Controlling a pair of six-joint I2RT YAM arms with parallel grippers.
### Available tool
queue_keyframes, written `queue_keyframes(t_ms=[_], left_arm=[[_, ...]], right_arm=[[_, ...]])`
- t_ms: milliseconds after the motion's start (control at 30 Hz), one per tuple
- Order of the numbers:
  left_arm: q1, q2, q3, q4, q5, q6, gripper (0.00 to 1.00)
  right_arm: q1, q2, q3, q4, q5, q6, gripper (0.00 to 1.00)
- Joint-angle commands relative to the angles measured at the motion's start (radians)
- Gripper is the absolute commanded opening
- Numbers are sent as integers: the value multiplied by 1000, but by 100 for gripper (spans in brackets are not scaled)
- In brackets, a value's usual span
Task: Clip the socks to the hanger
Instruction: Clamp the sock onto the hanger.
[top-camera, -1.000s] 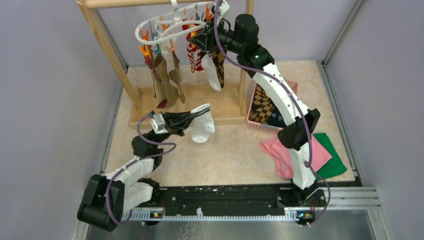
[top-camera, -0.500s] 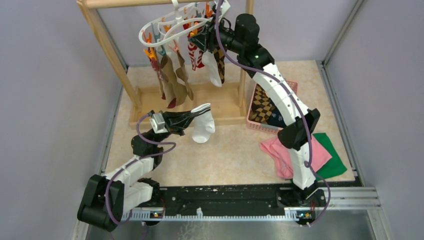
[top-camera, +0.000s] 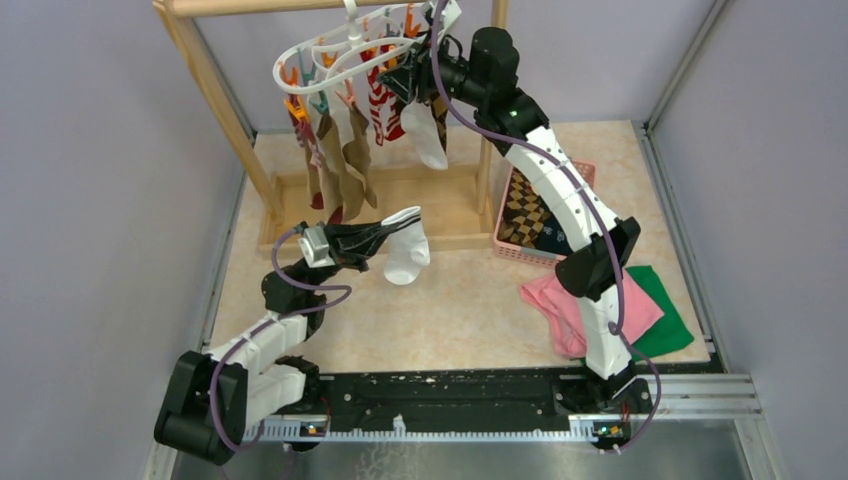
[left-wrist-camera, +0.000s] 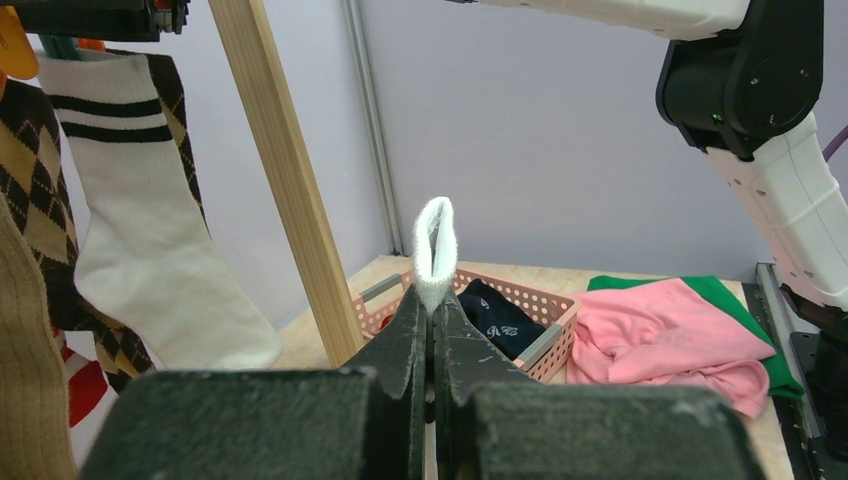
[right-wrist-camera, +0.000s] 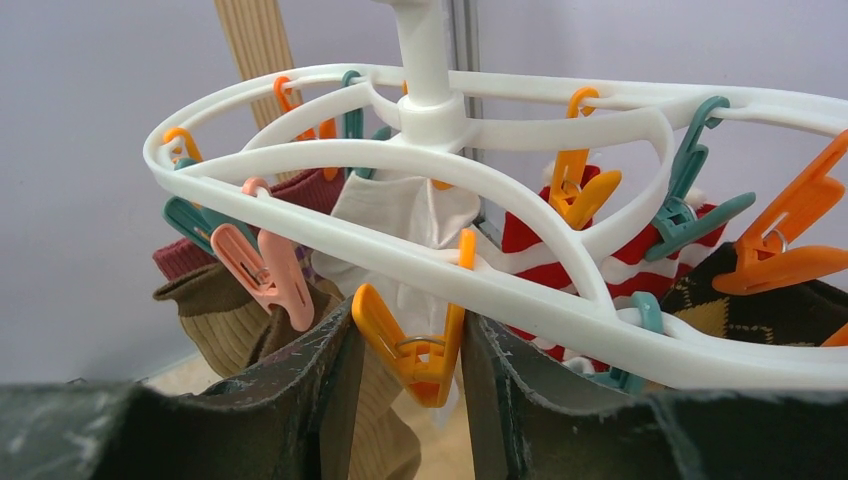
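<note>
White sock (left-wrist-camera: 436, 245) is pinched in the left gripper's (left-wrist-camera: 432, 305) pressed-together jaws, raised below the hanger (right-wrist-camera: 520, 132) for presenting. Right gripper's (right-wrist-camera: 405, 335) jaws stand spread around an orange clip (right-wrist-camera: 415, 360), likely to squeeze it open.

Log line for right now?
left gripper: shut on black-striped white sock | right gripper: open astride orange plastic clip on white oval hanger

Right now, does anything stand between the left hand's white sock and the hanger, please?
Nothing visible does: open air separates the white sock in the left hand from the hanger; hung socks dangle below its ring.
</note>
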Motion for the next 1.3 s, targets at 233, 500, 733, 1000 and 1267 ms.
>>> queue_keyframes(t_ms=[233,500,733,1000,1267], left_arm=[[3,-20,27,104,10,1,0],[4,-8,51,96,-15,-6,0],[3,18,152,-17,-122,23,0],[-6,103,306,-228,-343,51,0],[-62,175,445,-395,-540,243,0]], right_arm=[[-13,-33,1,65,2,13,19],[-13,-67,-50,95,2,21,0],[26,-77,-47,65,104,26,0],[47,-87,-44,45,193,32,0],[53,-87,-45,43,201,37,0]])
